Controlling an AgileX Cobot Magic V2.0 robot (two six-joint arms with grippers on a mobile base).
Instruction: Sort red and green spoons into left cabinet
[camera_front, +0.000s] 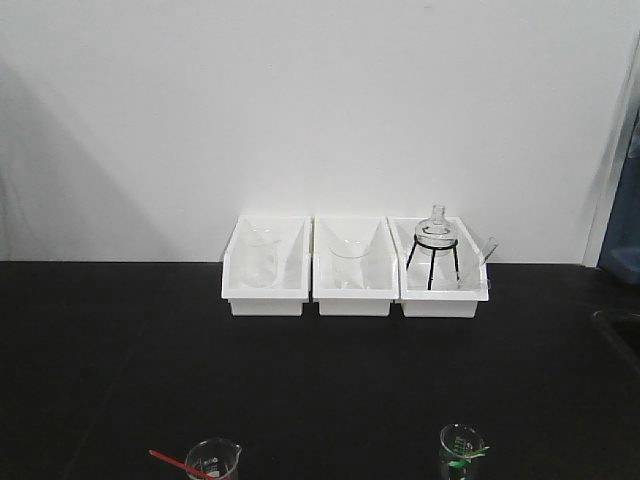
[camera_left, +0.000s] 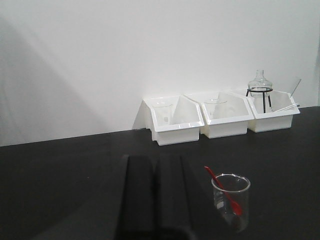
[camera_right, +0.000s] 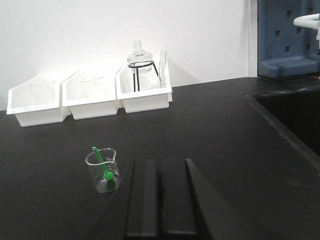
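On the black bench (camera_left: 60, 175), no pickup had begun: left gripper (camera_left: 155, 200) and right gripper (camera_right: 160, 200) were both closed on nothing. The red spoon (camera_left: 223, 190) stood in a beaker (camera_left: 241, 210) at the left gripper's two o'clock, and the green spoon (camera_right: 101, 162) in another beaker (camera_right: 113, 180) at the right gripper's ten. The next move probably called for opening and reaching; the cabinet was out of view.

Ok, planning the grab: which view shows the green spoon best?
The right wrist view: the green spoon stands whole in its beaker, close up. The front view shows it small at the bottom edge; the left wrist view misses it.
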